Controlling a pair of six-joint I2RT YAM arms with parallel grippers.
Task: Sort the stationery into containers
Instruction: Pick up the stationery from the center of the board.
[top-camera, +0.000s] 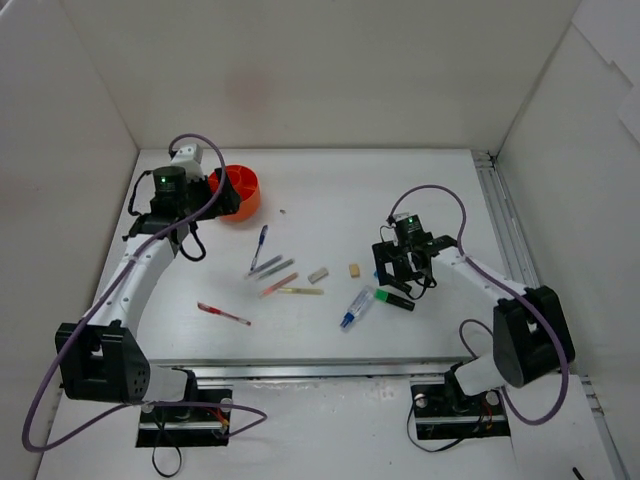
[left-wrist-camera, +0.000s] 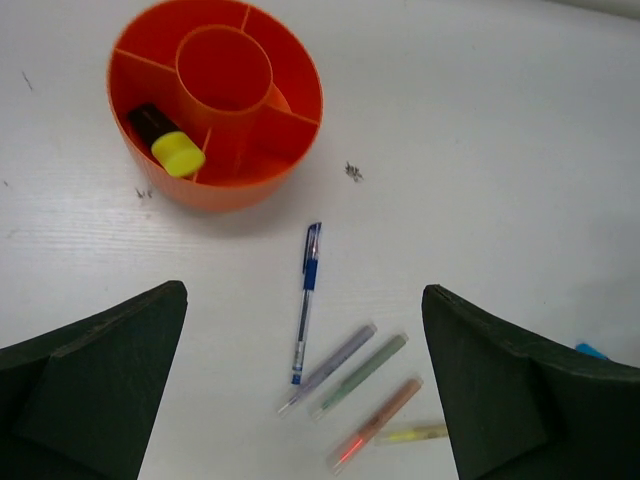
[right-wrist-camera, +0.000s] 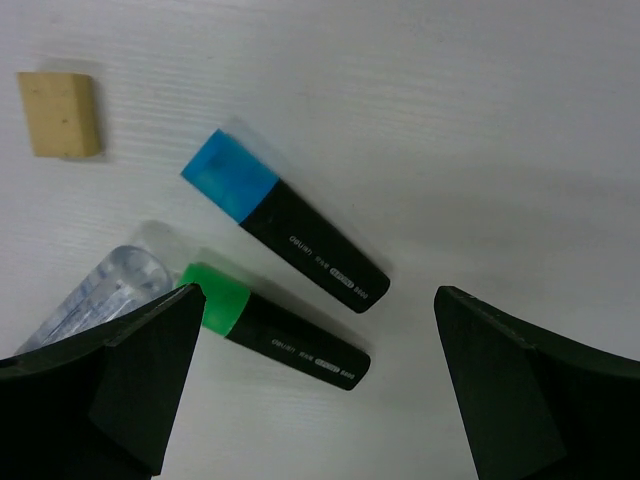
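Arms both reach out, jaws wide apart: left gripper (left-wrist-camera: 305, 300) beside orange organizer (left-wrist-camera: 215, 105), right gripper (right-wrist-camera: 320, 298) above blue-capped highlighter (right-wrist-camera: 310, 245), eraser (right-wrist-camera: 60, 115) nearby.

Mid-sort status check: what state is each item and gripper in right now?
Left gripper: open, empty.
Right gripper: open, empty.
Orange organizer: upright, centre well empty.
Yellow highlighter: capped, in an outer compartment.
Blue highlighter: capped, lying on table.
Green highlighter: capped, lying on table.

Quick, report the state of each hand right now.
Left hand: open, holding nothing.
Right hand: open, holding nothing, above the blue-capped highlighter and the green-capped highlighter.
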